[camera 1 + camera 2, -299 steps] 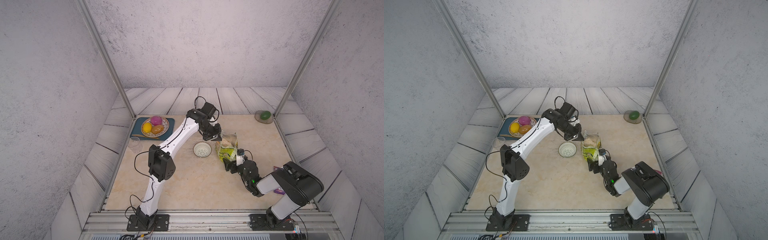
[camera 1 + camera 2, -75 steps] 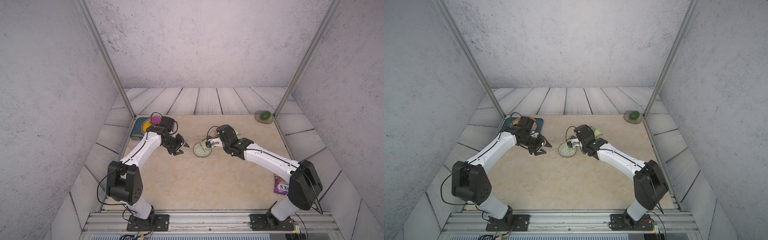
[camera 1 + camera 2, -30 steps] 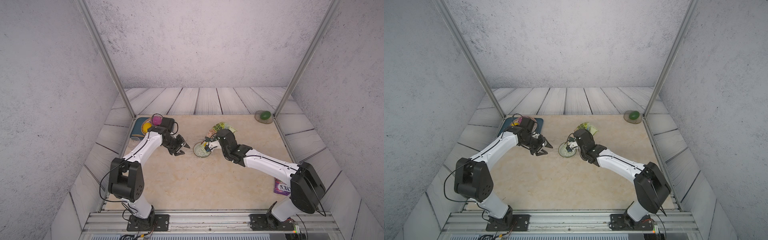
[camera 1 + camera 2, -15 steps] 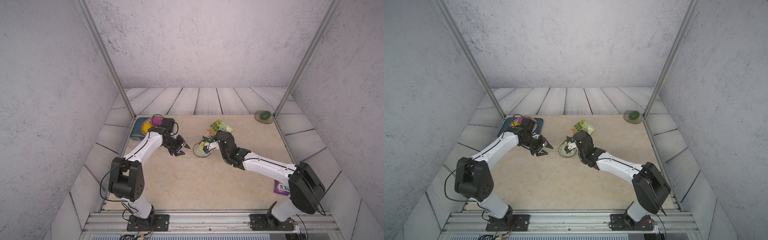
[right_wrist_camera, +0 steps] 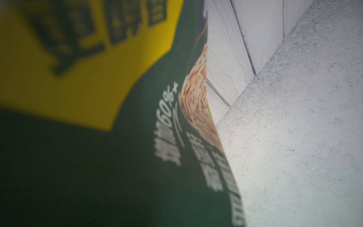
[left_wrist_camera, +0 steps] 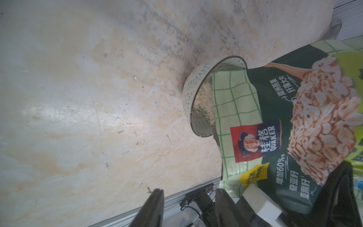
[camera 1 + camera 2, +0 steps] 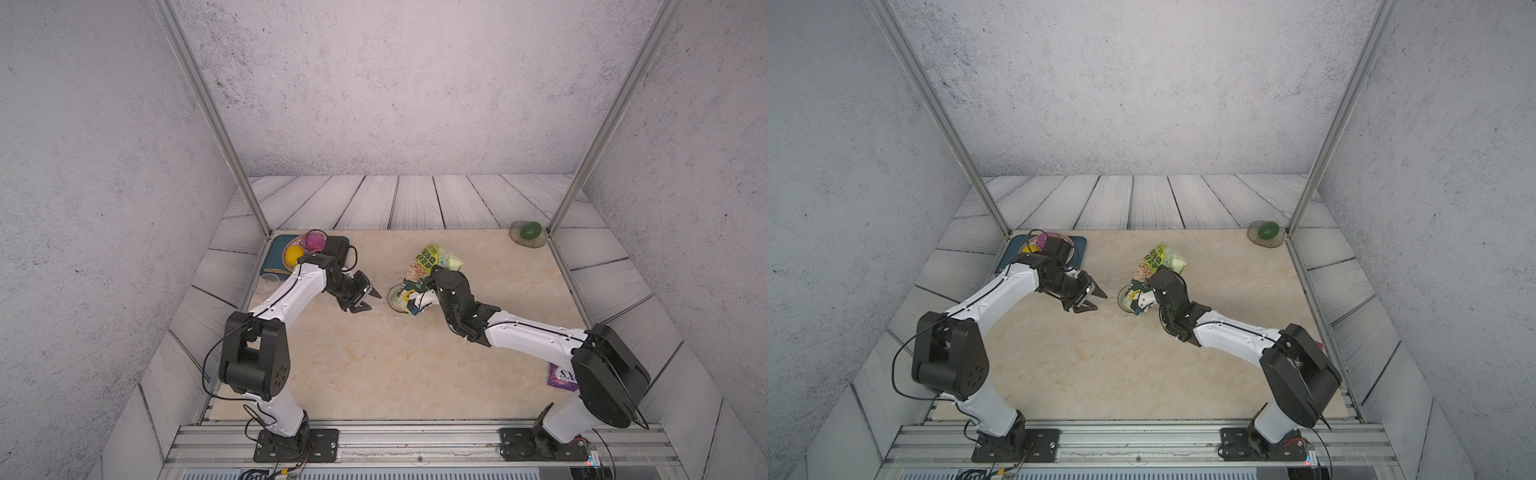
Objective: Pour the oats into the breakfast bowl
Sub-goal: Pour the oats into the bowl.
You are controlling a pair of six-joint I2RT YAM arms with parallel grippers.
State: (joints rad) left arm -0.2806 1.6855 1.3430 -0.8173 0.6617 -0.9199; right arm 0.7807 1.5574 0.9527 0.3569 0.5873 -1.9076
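Bag (image 7: 434, 259) upright 10 s ago, now tipped
My right gripper (image 7: 419, 298) clamps it, mouth in the bowl (image 6: 193, 84) with oats (image 6: 204, 99); left gripper (image 7: 374, 302) gapes empty beside; beige table (image 7: 395, 374), grey walls (image 7: 395, 104)

Left arm (image 7: 286, 293) and right arm (image 7: 532, 332): white link shells, bulky black joint housings (image 7: 255, 357), looping black cables (image 7: 203, 374), bolted black base plates (image 7: 295, 444).

I hold the yellow-green oat bag (image 7: 432, 259) tilted at mid-frame, base toward the upper right, mouth down in the small white bowl (image 7: 394, 299) with its leaf-speckled outside; pale oats (image 6: 204, 96) heap inside the bowl.
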